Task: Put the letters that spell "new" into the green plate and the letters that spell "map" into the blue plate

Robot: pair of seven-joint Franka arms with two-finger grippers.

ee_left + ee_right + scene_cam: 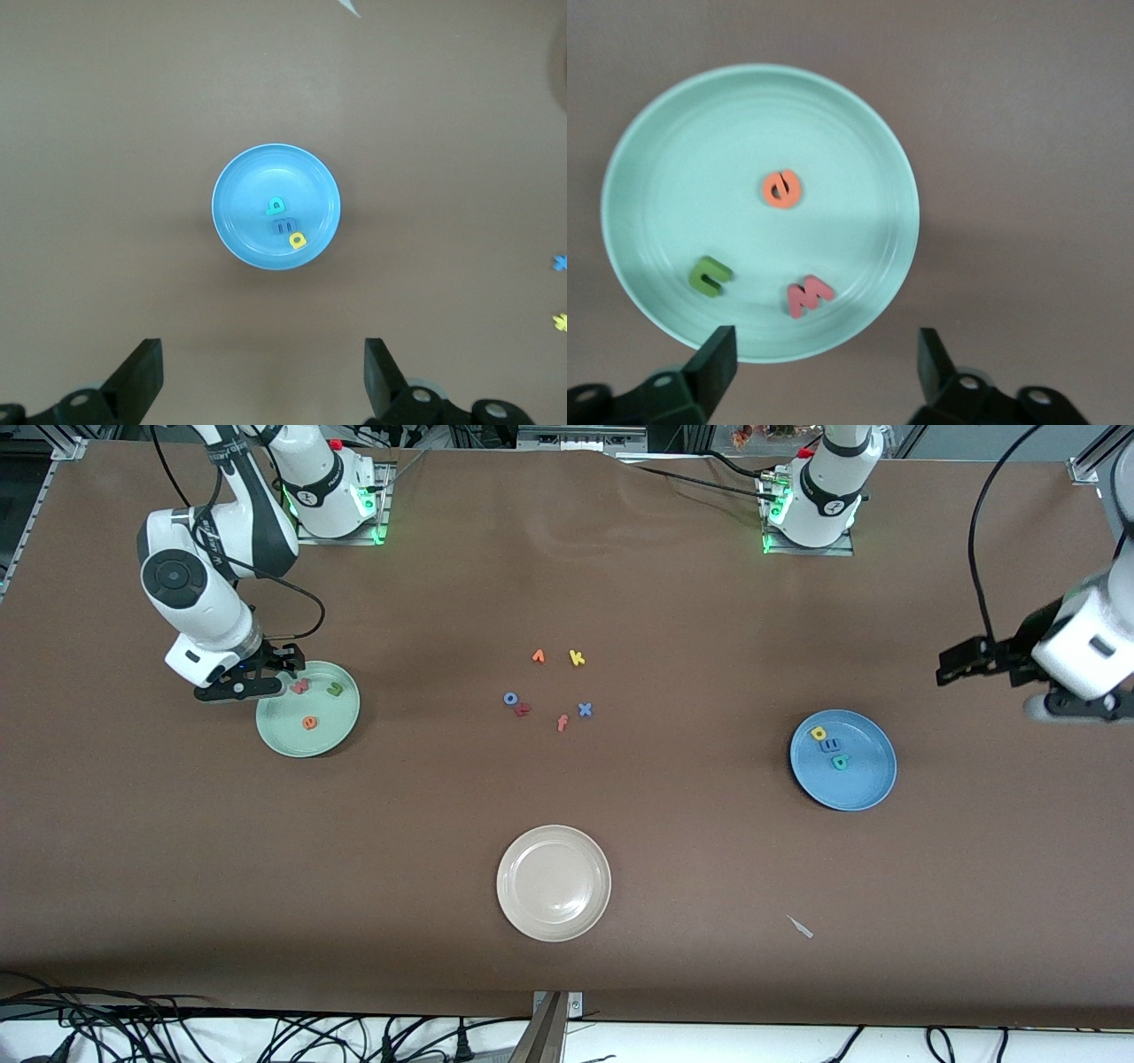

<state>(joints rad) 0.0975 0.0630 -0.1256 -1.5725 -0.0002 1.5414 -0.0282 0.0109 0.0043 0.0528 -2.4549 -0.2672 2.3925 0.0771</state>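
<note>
Brown table (673, 850): cream plate (554, 882), six stray letters (549, 691).

A big brown tabletop (567, 584) fills almost the whole front view. Its cover looks like soft brown cloth, with a small wrinkle near the top edge in the middle. Two small green lights (379, 533) glow near that top edge. A thin white strip (709, 1041) runs along the edge nearest the front camera, and many black cables (177, 1032) lie tangled there. A small pale scrap (800, 926) lies on the brown cover. The light is bright and even.
</note>
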